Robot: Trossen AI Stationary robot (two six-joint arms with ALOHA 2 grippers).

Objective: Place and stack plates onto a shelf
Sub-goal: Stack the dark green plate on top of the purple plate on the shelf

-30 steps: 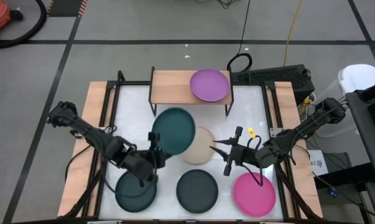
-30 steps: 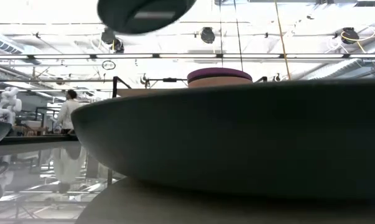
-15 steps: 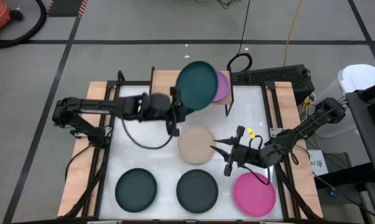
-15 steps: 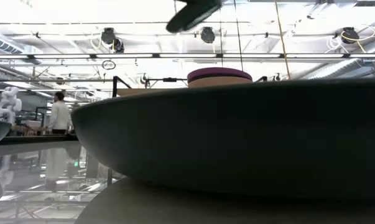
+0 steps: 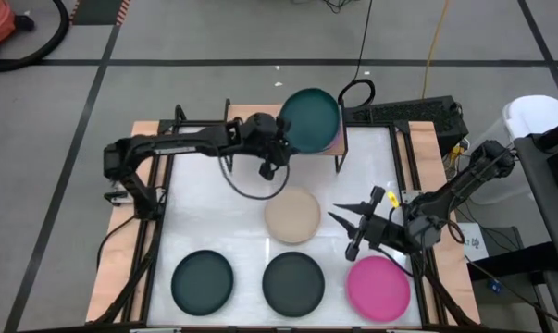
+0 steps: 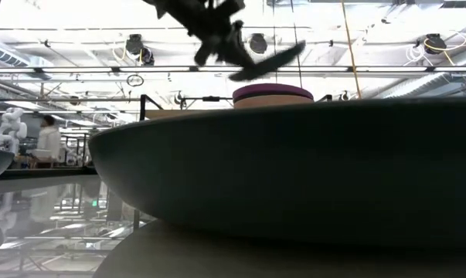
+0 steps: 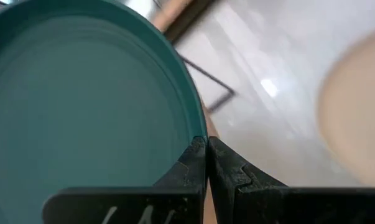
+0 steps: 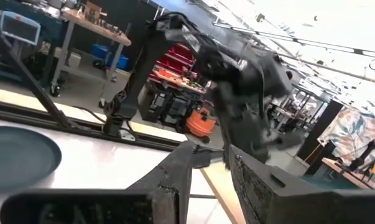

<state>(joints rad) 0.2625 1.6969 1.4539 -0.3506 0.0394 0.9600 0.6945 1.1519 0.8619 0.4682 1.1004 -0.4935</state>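
Observation:
A teal plate [image 5: 312, 118] hangs over the right half of the light-wood shelf [image 5: 251, 125], held by my left gripper [image 5: 280, 137], which is shut on it. It covers most of a purple plate [image 5: 337, 139] that lies on the shelf. In the low view the teal plate [image 6: 268, 61] is tilted just above the purple plate [image 6: 273, 92]. A beige plate [image 5: 292, 215], a dark teal plate [image 5: 203, 282], a dark grey plate [image 5: 293, 282] and a magenta plate [image 5: 378, 288] lie flat on the white tabletop. My right gripper [image 5: 349, 232] is open, between the beige and magenta plates. My left gripper pinches the teal plate's rim [image 7: 196, 127] between its two fingers [image 7: 227, 171], on the plate's edge toward the table's left. The fingers come in slanting down from the table's left. The plate is lifted clear and tilted, above the purple plate.
The shelf stands at the table's far edge on thin black legs [image 5: 226, 148], its left half bare. Wooden rails [image 5: 130, 213] flank the white tabletop. In the low view a dark plate [image 6: 294, 170] fills the foreground, and a person [image 6: 45, 140] stands far off in the room.
My left gripper has carried the teal plate from above the table's middle toward the far edge and right, over the shelf, then down to just above the purple plate, tilting it. My right gripper has shifted slightly toward the table's right edge.

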